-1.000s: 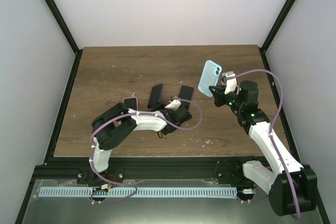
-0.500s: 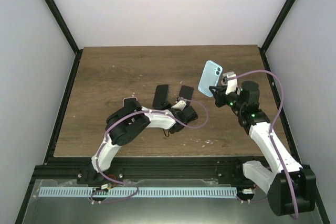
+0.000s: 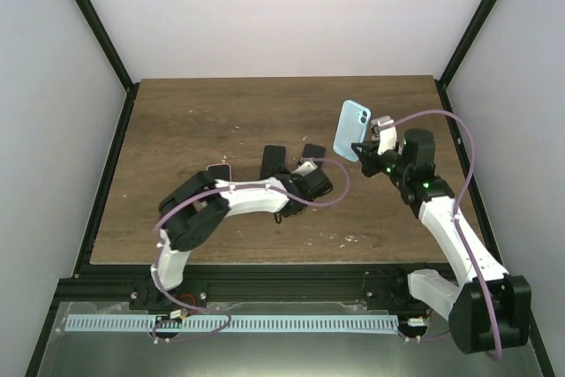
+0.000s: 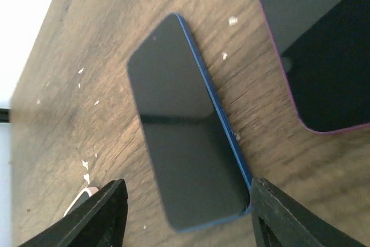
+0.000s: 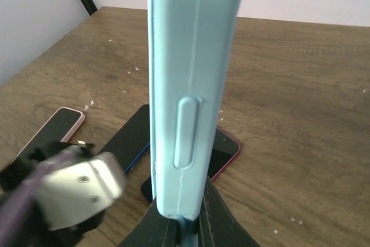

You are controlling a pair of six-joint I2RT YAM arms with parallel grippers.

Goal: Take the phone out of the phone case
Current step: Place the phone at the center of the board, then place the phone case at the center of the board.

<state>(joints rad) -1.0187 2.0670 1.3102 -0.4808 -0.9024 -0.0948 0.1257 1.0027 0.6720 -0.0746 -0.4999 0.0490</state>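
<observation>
Overhead, a brown wooden table [image 3: 194, 112] fills the view, with two robot arms reaching in from its near edge. The right gripper [image 5: 180, 219] is closed tightly on the bottom end of a light blue phone case [image 3: 355, 130] and holds it in the air over the right half of the table. The case stands on end with its long axis almost vertical. The camera cutout is at the top and the back faces the overhead camera. From the right wrist the case appears edge-on, a narrow pale strip with one long side button. Whether a handset sits inside it cannot be told from either view.

The left gripper [image 4: 188, 188] is low over the middle of the table, its fingers spread wide and holding nothing. They straddle the near end of a blue-edged phone [image 4: 179, 125], which lies flat, screen up, with its long axis running roughly from the near edge toward the far edge. One finger is just beside its corner; contact cannot be judged. A magenta-edged phone [image 4: 329, 73] lies just to its right, and a pink-edged phone [image 3: 218, 169] lies farther left.
</observation>
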